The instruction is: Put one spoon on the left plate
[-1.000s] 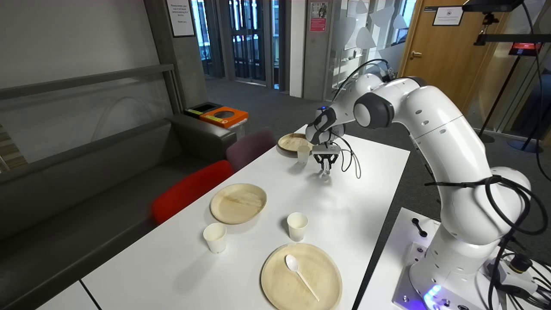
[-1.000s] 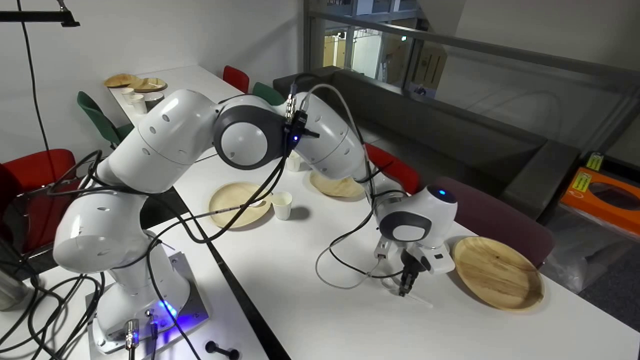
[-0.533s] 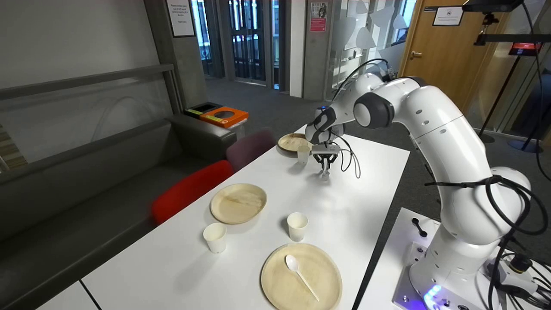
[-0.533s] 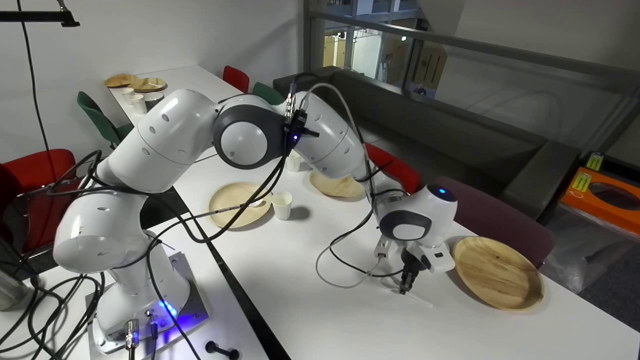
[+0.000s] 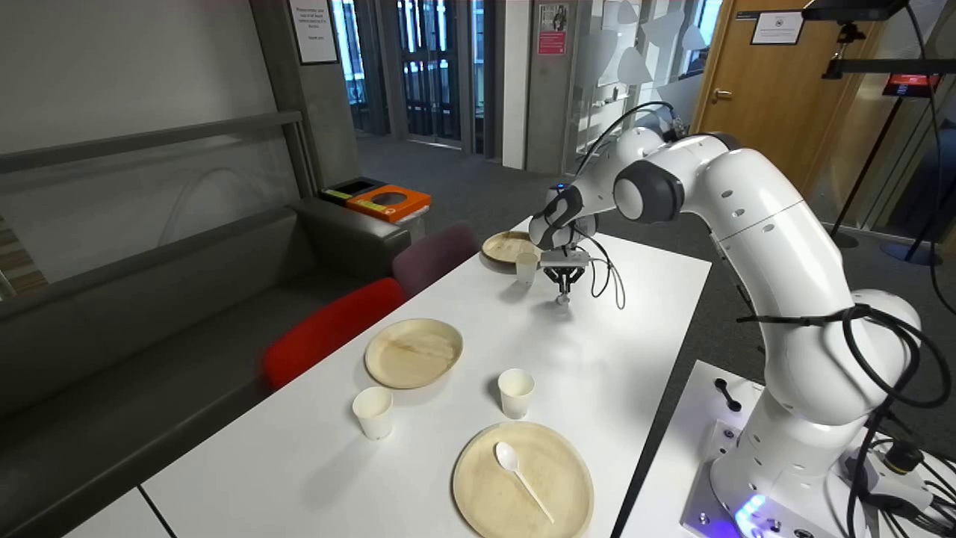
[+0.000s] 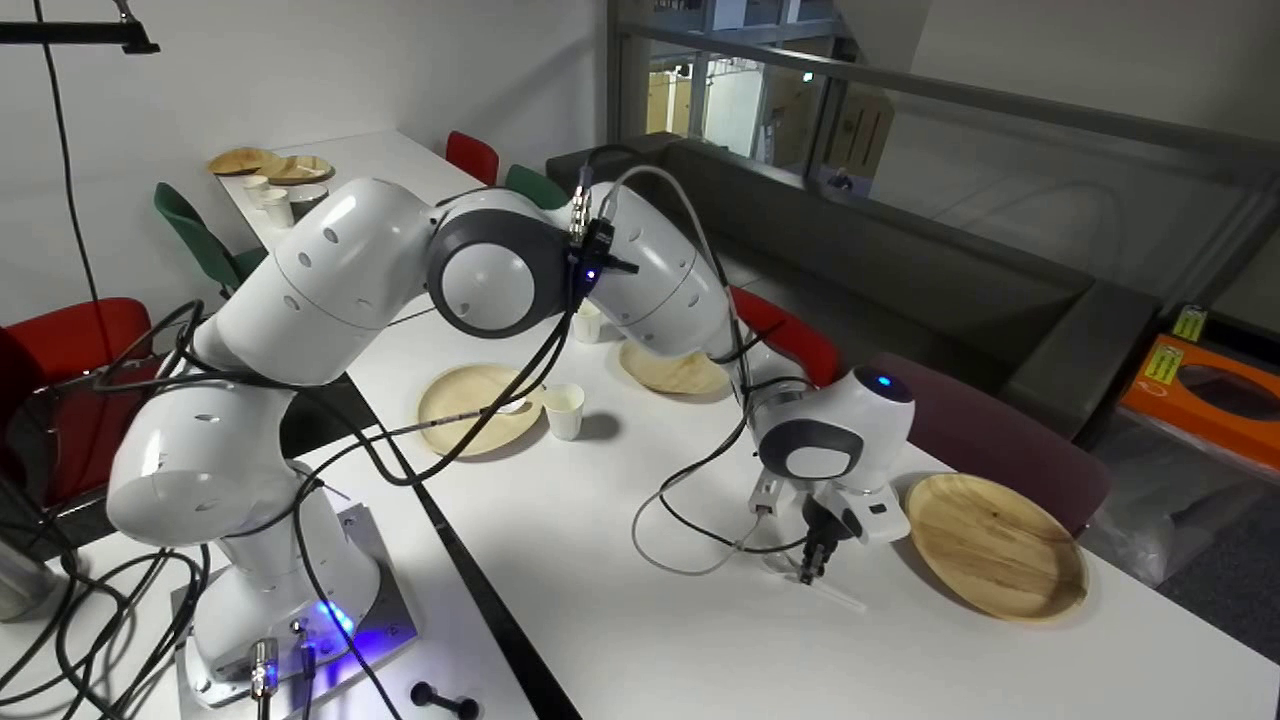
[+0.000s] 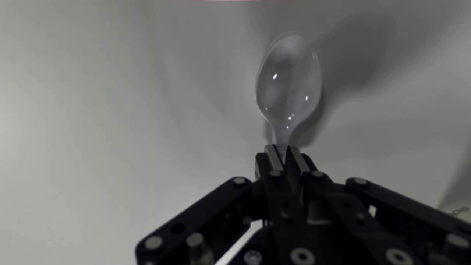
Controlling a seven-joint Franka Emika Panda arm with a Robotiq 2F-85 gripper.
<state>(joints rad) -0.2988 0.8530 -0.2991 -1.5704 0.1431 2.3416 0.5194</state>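
While the gripper (image 7: 282,149) stands low over the white table (image 5: 612,344), its fingers are drawn together on the spoon (image 7: 289,82), with the neck, just behind the bowl, lying between the tips. The bowl's hollow appears to face up; whether it is clear of the table surface cannot be told.

Step in hand (judged): grasping; the lift is due and placement is not yet done. The left plate (image 5: 414,353) is taken to be the smaller raised-rim plate nearer the sofa (image 5: 172,344), well apart from the gripper. The larger-looking flat plate (image 5: 478,486) carries a second spoon (image 5: 521,479).

Next move: raise the spoon straight up, carry it across to the left plate, lower it inside the rim, then part the fingers. Allow height for the pale cup (image 5: 526,267) near the gripper and for the plate rim. Keep the pinch firm in transit: a narrow neck may pivot between flat fingertips.
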